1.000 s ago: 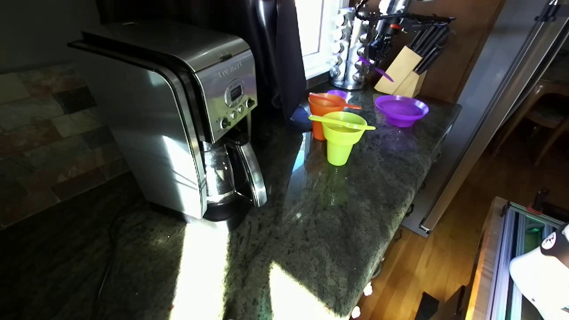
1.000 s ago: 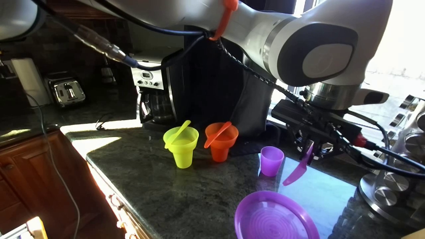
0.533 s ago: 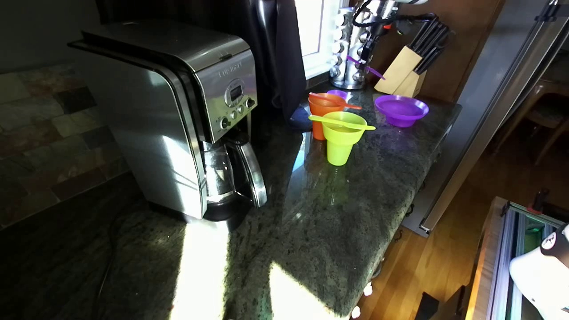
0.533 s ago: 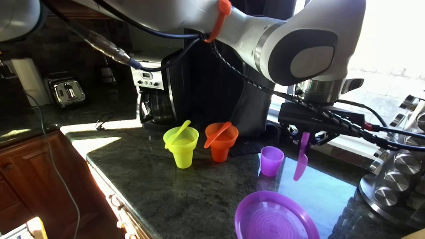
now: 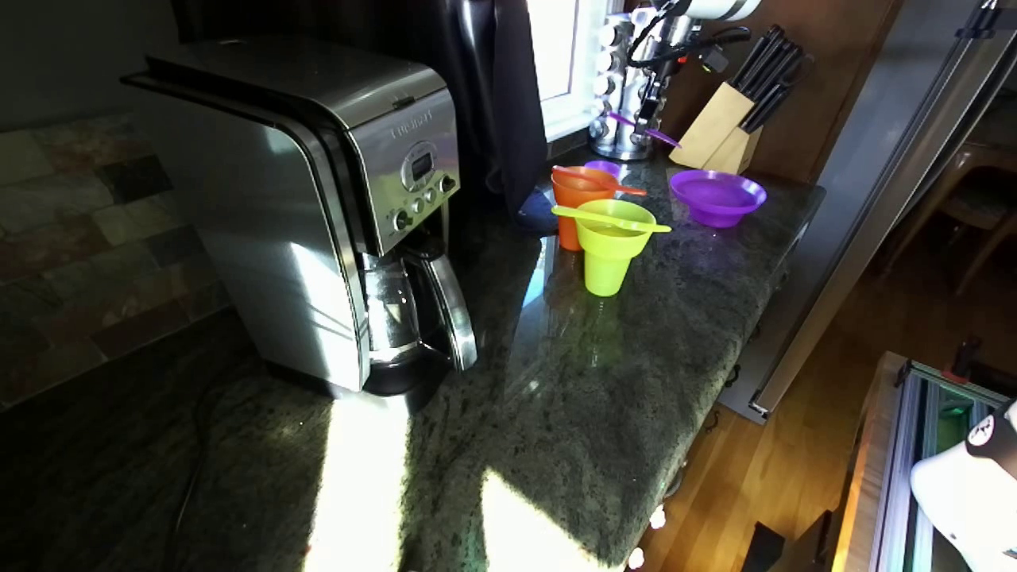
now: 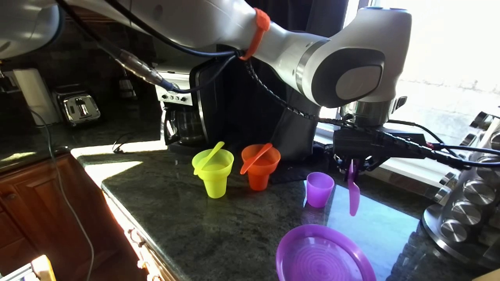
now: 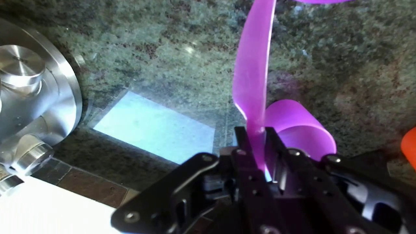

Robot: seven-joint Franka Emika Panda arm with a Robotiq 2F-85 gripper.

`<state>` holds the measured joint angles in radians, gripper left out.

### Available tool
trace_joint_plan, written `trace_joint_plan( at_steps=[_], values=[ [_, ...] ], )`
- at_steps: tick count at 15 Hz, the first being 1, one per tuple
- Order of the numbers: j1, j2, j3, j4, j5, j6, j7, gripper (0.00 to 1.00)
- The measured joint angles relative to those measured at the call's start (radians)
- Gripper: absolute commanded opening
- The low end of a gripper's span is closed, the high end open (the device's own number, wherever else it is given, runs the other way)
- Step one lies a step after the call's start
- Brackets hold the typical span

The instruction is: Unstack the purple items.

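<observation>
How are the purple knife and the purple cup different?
The purple knife is long and flat; the purple cup is round and hollow. The purple knife is up above the counter, gripped by the tool; the purple cup stands upright on the counter. Both are purple.

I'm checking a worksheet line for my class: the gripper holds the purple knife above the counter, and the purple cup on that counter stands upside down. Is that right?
Not quite: the purple cup stands upright, open at the top, as an exterior view shows. The gripper does hold the purple knife above the counter.
</observation>
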<state>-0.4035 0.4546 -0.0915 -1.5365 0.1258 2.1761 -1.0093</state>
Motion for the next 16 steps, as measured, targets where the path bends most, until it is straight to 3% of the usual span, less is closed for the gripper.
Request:
trace_joint_plan(
  at_steps=[6,16],
  values=[
    [0.001,0.030,-0.001,0.033,-0.009,-0.002,0.000,0.04],
    [0.003,0.249,0.030,0.303,-0.010,-0.130,-0.019,0.04]
  ],
)
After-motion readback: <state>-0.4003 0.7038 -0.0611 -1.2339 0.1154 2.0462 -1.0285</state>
